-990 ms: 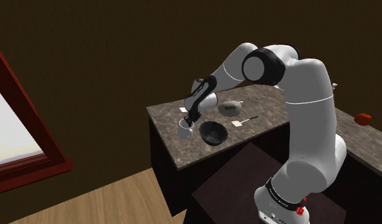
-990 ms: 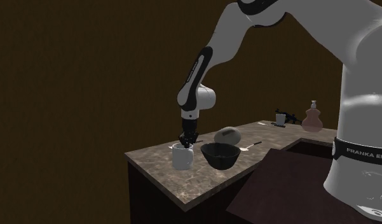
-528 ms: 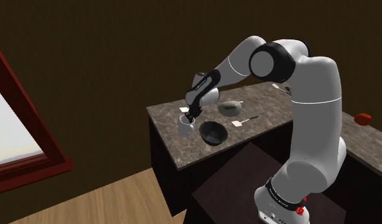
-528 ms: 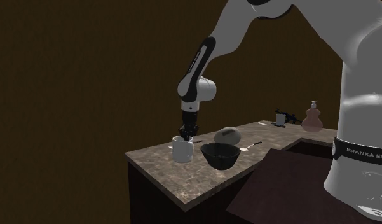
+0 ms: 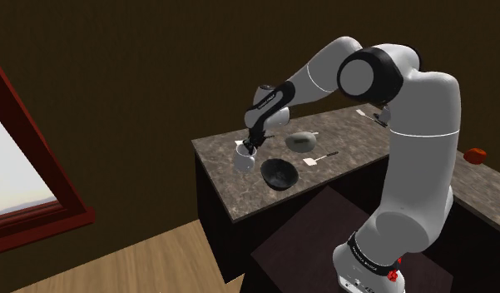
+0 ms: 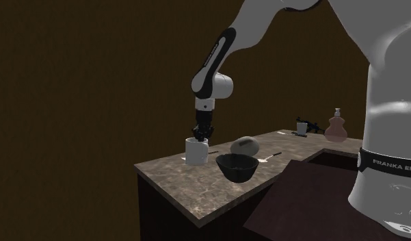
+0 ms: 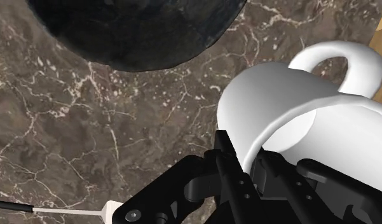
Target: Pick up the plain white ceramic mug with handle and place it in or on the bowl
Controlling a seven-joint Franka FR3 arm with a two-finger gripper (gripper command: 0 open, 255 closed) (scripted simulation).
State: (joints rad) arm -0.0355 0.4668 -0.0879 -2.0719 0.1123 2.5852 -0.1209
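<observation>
**Black two-finger gripper [image 6: 201,139] clamped on plain white handled mug [image 6: 195,153]**

The rim is pinched between the fingers. The mug is held over a dark marbled stone countertop [image 6: 190,188], just beside a round black bowl [image 6: 236,167], with its handle turned away from the bowl.

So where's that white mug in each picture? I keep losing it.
Shoulder view: the white mug is near the middle, left of the dark bowl, by the counter's left end.
Second exterior view: the white mug is just left of centre, left of the dark bowl, under the gripper.
Wrist view: the white mug is clasped by its rim in the gripper, the dark bowl beyond it.
Shared landmark: the dark bowl.
</observation>
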